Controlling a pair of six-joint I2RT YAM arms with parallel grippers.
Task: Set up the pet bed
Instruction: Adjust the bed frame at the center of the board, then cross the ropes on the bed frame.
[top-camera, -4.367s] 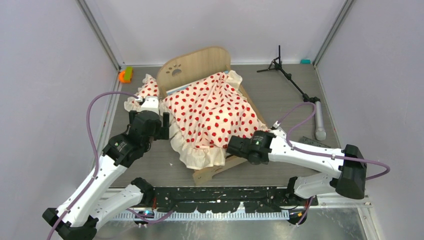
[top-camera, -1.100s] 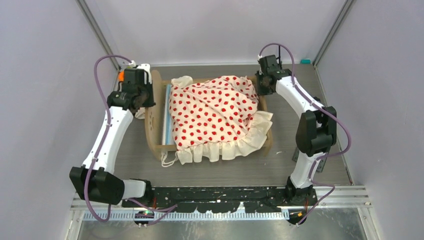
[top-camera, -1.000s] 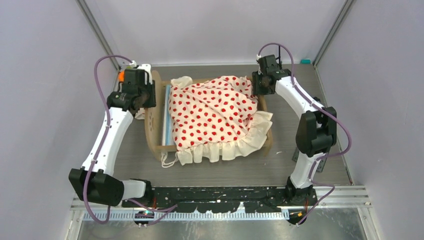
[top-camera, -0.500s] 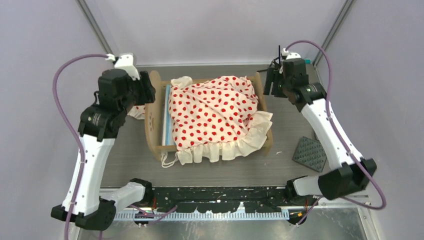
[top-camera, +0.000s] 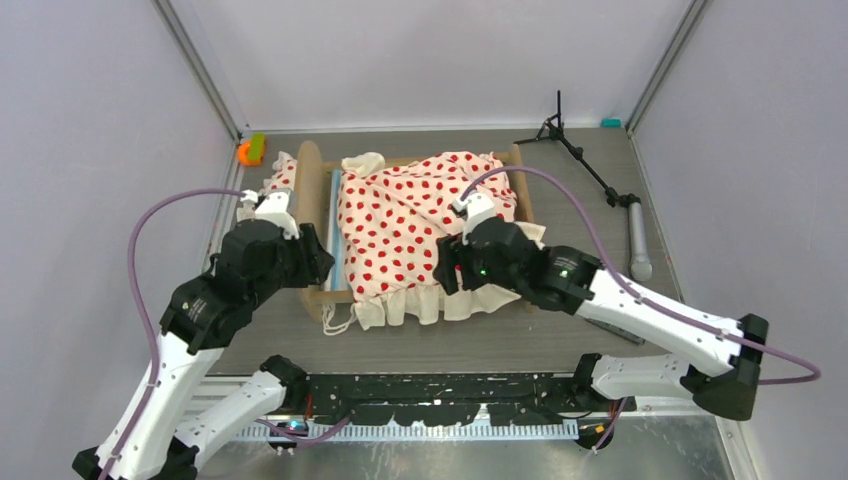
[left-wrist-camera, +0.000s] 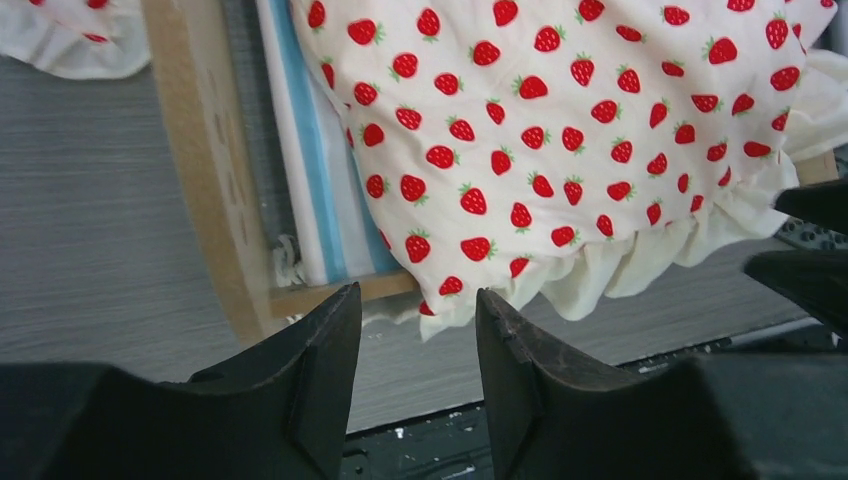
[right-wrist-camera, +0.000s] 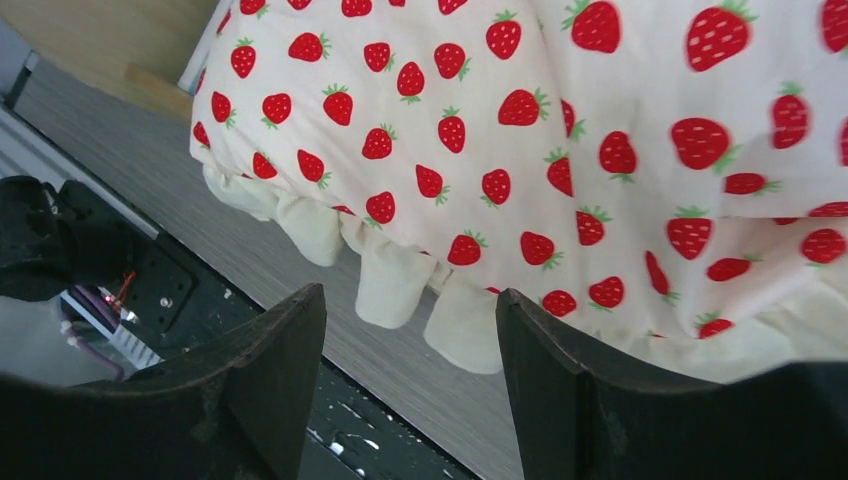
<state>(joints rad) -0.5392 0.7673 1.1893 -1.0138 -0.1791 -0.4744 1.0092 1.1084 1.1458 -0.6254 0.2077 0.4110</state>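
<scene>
Over the pet bed (top-camera: 308, 175), left hand (left-wrist-camera: 415, 298) and right hand (right-wrist-camera: 410, 295) both released, empty.

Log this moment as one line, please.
left gripper: open, empty, above pet bed near rail | right gripper: open, empty, above bedding ruffle

From above, the left arm (top-camera: 215, 295) and right arm (top-camera: 640, 305) leave their own jaws in view, and the right arm hides the near right corner of the frame (top-camera: 308, 175). Beyond the left jaws the bedding (left-wrist-camera: 600, 120) hides all of the mattress (left-wrist-camera: 320, 200) but a striped edge and runs off the top of the wrist view, as does a second cloth (left-wrist-camera: 60, 40) far to their left. Beyond the right jaws the bedding runs past the top and right edges, and only a corner of the frame shows at far left.
</scene>
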